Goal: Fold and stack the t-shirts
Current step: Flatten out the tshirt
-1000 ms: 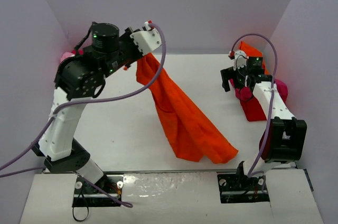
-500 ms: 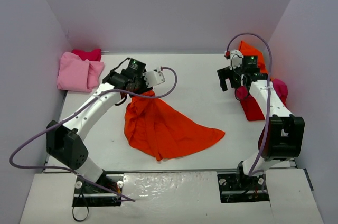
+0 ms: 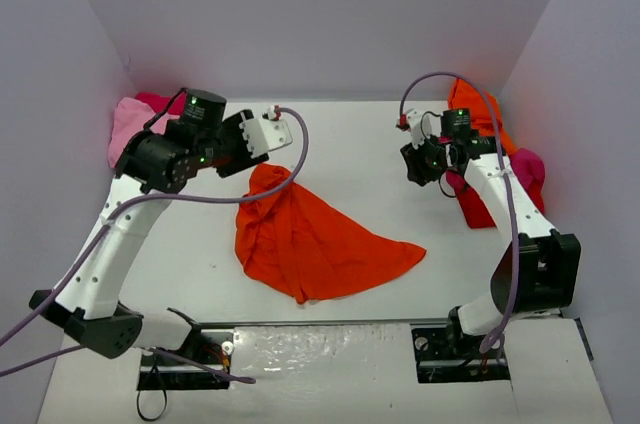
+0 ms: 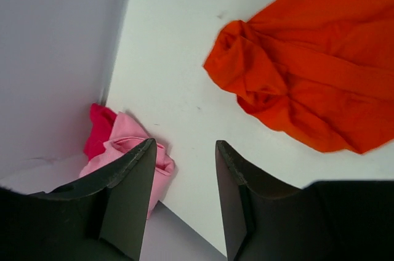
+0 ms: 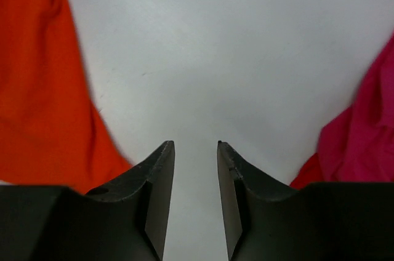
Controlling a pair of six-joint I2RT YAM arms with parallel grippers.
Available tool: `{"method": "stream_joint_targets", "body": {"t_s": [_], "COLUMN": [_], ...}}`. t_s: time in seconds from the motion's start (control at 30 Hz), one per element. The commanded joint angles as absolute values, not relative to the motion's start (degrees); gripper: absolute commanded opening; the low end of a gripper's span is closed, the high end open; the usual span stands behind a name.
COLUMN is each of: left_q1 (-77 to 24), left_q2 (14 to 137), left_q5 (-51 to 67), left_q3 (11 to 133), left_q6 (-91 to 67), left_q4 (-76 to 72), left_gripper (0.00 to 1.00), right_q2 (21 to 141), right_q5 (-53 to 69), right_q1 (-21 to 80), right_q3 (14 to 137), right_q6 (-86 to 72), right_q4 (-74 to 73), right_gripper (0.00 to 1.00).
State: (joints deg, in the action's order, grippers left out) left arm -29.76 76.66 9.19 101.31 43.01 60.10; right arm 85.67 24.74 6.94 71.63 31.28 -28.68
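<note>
So, orange t-shirt [image 3: 315, 239]: closest to my bases, lying crumpled on the table [image 3: 370, 144]. It's bunched up at its far-left end and fans out to a point on the right. Not flat, not folded.
my left gripper [image 4: 184, 143]: fingers apart with nothing between them. It hangs above the table just past that bunched end.
my right gripper [image 5: 196, 144]: only a narrow gap between the fingers, nothing in it, bare table underneath. It's well apart from the crumpled shirt.
step in hand: spreading the shirt flat before any fold, I reckon.
how I'd do it well: each gripper pinches one single layer at an outer edge, not the wad in the middle. Then pull apart low over the table so the creases drag out. Grabbing the bunch would probably just move the mess.
right-side heap: red t-shirt [image 3: 478, 209], magenta t-shirt [image 3: 528, 169] and a second orange t-shirt [image 3: 470, 102], loose by the right wall.
far-left corner: light pink t-shirt [image 3: 122, 129] with a darker pink t-shirt [image 3: 150, 100] behind it. Looks like the stack spot, can't tell how tidy.
</note>
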Motion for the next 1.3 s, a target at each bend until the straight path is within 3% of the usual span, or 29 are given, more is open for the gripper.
{"method": "stream_joint_targets", "body": {"t_s": [0.0,0.3,0.6,0.93,1.27], "left_q1": [-29.7,-29.6,-30.1,-35.1,-40.2], "left_q2": [73.5,67.5,66.9,68.5,71.2], "left_q5": [16.8,20.5,23.5,19.6,16.4], "left_q3": [96.0,85.9,84.0,79.8,75.8], "left_q6": [45.8,42.5,42.0,40.6,39.9], "left_q4": [72.5,71.7,71.7,68.0,63.9], "left_gripper": [0.34,0.24,0.20,0.20,0.17], "right_q2": [83.1,90.5,99.4,110.9,118.3], "right_q5": [27.5,24.4,22.1,22.4,10.8], "right_q1": [13.4,23.4,31.6,34.6,31.3], "right_q3": [71.5,71.0,68.0,69.0,75.8], "right_q6": [37.1,34.8,33.2,32.9,25.6], "right_q4": [-43.0,-46.3,-47.3,-47.0,-41.2], "right_gripper": [0.18,0.04,0.06,0.04,0.00]}}
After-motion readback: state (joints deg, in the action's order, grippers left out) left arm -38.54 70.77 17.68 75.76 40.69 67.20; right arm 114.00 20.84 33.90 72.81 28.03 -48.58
